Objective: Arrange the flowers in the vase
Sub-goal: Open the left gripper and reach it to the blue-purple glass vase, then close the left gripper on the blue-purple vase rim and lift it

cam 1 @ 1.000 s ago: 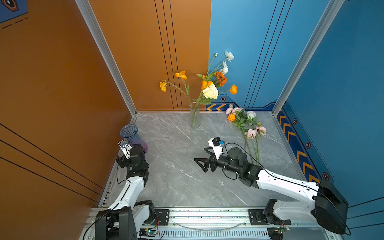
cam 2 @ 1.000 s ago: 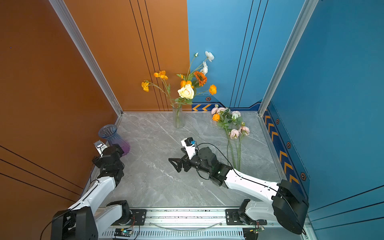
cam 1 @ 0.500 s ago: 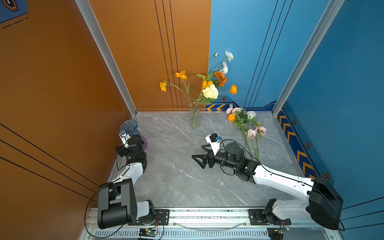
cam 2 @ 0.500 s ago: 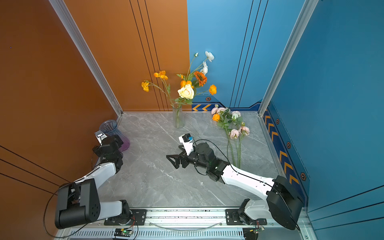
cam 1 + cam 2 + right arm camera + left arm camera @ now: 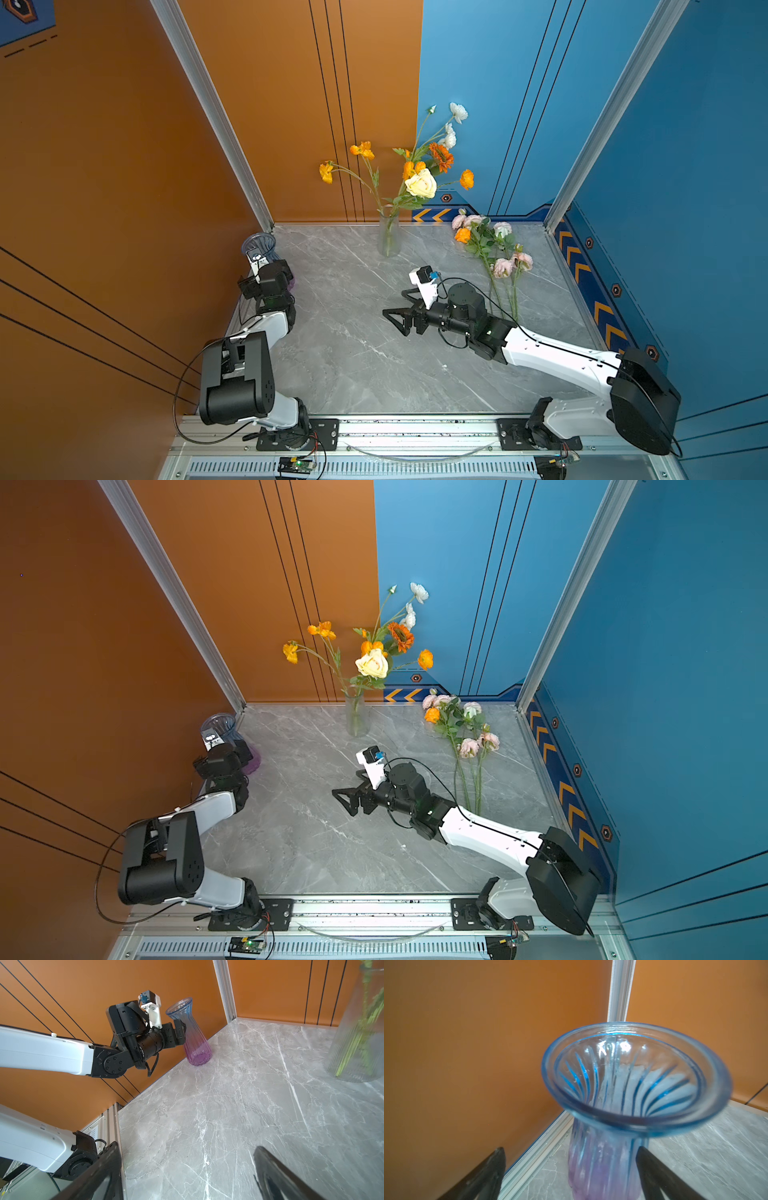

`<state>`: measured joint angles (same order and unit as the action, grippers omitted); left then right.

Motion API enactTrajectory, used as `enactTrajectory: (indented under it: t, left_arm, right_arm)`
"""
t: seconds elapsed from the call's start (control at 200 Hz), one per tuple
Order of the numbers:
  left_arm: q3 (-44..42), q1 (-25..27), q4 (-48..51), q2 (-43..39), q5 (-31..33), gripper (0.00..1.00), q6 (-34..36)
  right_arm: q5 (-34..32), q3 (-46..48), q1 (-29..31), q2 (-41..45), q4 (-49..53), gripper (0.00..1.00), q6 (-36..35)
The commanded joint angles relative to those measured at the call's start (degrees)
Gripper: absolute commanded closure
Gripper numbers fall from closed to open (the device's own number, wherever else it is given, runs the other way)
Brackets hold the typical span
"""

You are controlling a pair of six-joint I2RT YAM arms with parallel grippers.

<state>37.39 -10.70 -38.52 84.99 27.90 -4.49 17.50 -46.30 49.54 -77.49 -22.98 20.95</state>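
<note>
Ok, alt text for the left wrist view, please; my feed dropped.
An empty blue-and-purple ribbed glass vase stands on the grey table in an orange-walled corner. The left pincer is open, one dark finger on each side of the vase.

The white-and-black left arm is folded tight, elbow raised behind its black left gripper [image 5: 571, 1148], jaws spread wide. The right arm stretches high, its black right gripper [image 5: 393, 302] likewise gaping.

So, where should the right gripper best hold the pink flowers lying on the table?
Grip the bare lower stems, below the leaves, coming from above with the jaws across them. The pink flowers lie flat, so no side approach fits under them, and leaves and blooms crowd the far end.
</note>
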Motion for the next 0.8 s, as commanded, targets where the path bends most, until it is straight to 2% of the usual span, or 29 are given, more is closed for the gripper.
enactTrajectory:
  t: [0.0, 0.05, 0.205, 0.355, 0.591, 0.796]
  left_arm:
    - [0.1, 0.4, -2.1, 0.9, -5.5, 0.02, 0.3]
    - [0.2, 0.7, -2.0, 1.1, -6.5, 0.02, 0.7]
    - [2.5, 0.0, -2.1, 3.6, -1.4, 0.02, 2.2]
    - [5.8, -1.8, -2.6, 7.8, -4.1, 0.02, 2.3]
    - [10.3, -2.7, -8.6, 15.4, -10.0, 0.02, 5.7]
    - [13.3, -2.2, -11.5, 18.9, -9.0, 0.02, 7.5]
  right_arm:
    - [1.9, -2.4, 0.1, -1.1, 0.7, 0.0, 0.8]
    - [2.2, -2.8, 0.2, -1.5, 1.0, 0.0, 0.8]
    - [2.3, -3.8, 0.6, -2.2, 1.3, 0.0, 1.0]
    - [2.0, -4.7, 0.7, -3.2, 2.0, 0.0, 0.8]
    - [1.7, -6.6, 0.8, -5.0, 3.0, 0.0, 0.6]
    - [1.9, -8.4, 0.8, -5.8, 5.1, 0.0, -0.3]
